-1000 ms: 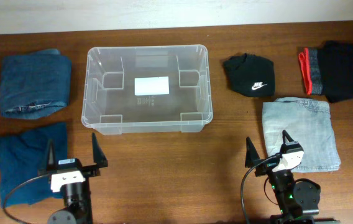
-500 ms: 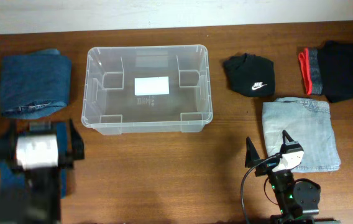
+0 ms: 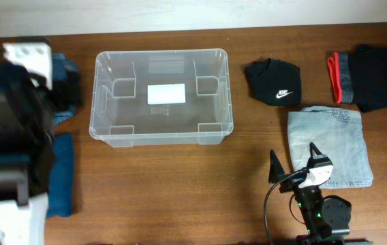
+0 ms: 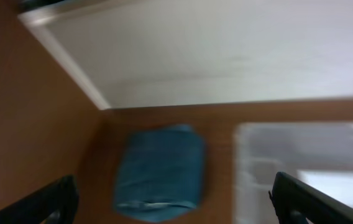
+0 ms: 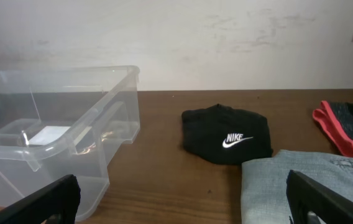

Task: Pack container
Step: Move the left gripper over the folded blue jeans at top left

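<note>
The clear plastic container (image 3: 163,139) stands empty at the middle back of the table, a white label on its base. It also shows in the left wrist view (image 4: 307,155) and the right wrist view (image 5: 52,146). My left arm (image 3: 9,122) is raised high over the table's left side. Its gripper (image 4: 173,199) is open and empty, above a folded dark-blue pair of jeans (image 4: 161,168). My right gripper (image 3: 293,153) is open and empty near the front edge, also seen in its wrist view (image 5: 181,186).
A teal cloth (image 3: 60,177) lies at the front left, partly hidden by the left arm. A black Nike garment (image 3: 273,82), folded light-blue jeans (image 3: 330,146) and a black garment with a red and grey band (image 3: 374,76) lie right of the container.
My left arm has risen from the front left and swung back over the dark-blue jeans, now covering most of them in the overhead view. The right arm has not moved.
</note>
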`<state>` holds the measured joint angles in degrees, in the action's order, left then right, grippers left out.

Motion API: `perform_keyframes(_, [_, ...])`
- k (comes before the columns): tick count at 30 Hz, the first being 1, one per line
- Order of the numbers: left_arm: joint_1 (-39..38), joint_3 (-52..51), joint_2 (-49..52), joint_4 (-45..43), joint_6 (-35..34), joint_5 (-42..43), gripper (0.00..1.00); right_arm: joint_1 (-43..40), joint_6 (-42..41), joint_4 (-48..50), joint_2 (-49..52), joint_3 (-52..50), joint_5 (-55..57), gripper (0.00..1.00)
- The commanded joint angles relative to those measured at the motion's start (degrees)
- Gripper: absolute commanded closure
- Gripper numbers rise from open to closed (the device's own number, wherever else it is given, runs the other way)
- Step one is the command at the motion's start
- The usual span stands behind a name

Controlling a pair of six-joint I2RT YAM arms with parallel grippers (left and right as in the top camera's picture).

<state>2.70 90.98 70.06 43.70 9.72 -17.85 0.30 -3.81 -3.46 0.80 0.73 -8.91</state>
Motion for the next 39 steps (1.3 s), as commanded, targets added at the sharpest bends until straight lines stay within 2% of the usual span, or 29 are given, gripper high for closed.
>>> perform_keyframes(1, [5.4, 7.4, 7.4, 0.3, -3.0, -9.2, 0.01, -0.4, 0.4, -0.2, -0.4, -0.4, 0.5, 0.02])
perform_keyframes(5, [8.8, 13.2, 15.3, -1.1, -2.8, -8.3, 0.01, -0.4, 0.4, -0.2, -0.4, -0.4, 0.5, 0.02])
perform_keyframes(11, [8.8, 13.2, 22.0, -0.9, -2.8, -3.8, 0.01, -0.4, 0.4, -0.2, -0.4, -0.4, 0.5, 0.02])
perform_keyframes(21, [9.0, 13.2, 34.1, -0.4, -2.0, -10.3, 0.01, -0.4, 0.4, -0.2, -0.4, -0.4, 0.5, 0.02])
perform_keyframes(27, [9.0, 13.2, 41.3, -0.3, 5.6, -10.3, 0.01, -0.4, 0.4, -0.2, -0.4, -0.4, 0.5, 0.02])
perform_keyframes(39, [8.8, 13.2, 54.4, -3.1, 11.2, -9.4, 0.01, -0.4, 0.4, -0.2, -0.4, -0.4, 0.5, 0.02])
